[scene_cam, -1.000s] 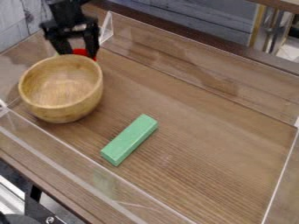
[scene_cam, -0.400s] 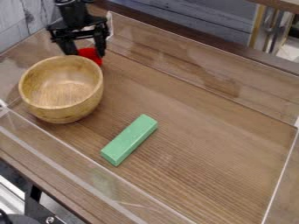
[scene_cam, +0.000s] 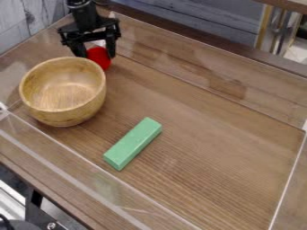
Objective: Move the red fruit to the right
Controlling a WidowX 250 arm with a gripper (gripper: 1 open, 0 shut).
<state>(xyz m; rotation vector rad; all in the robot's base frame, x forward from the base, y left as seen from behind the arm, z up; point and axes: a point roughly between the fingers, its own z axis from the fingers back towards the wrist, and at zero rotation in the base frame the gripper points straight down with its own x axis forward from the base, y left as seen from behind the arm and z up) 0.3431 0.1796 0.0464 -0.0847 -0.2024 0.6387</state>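
Your end effector (scene_cam: pixel 92 45) is pointing down over the far left part of the worktop (scene_cam: pixel 204 117), its fingers spread wide and straddling the red fruit (scene_cam: pixel 99 57) without clearly pinching it. The red fruit is sitting on the worktop just beyond the rim of the wooden bowl (scene_cam: pixel 61 90). The green block (scene_cam: pixel 132 144) is lying well apart, nearer the front edge.

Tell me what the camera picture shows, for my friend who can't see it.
A black robot gripper points down with its jaws open around a small red fruit at the far side of a wooden table. An empty wooden bowl sits just in front of the fruit, and a flat green block lies nearer the middle of the table.
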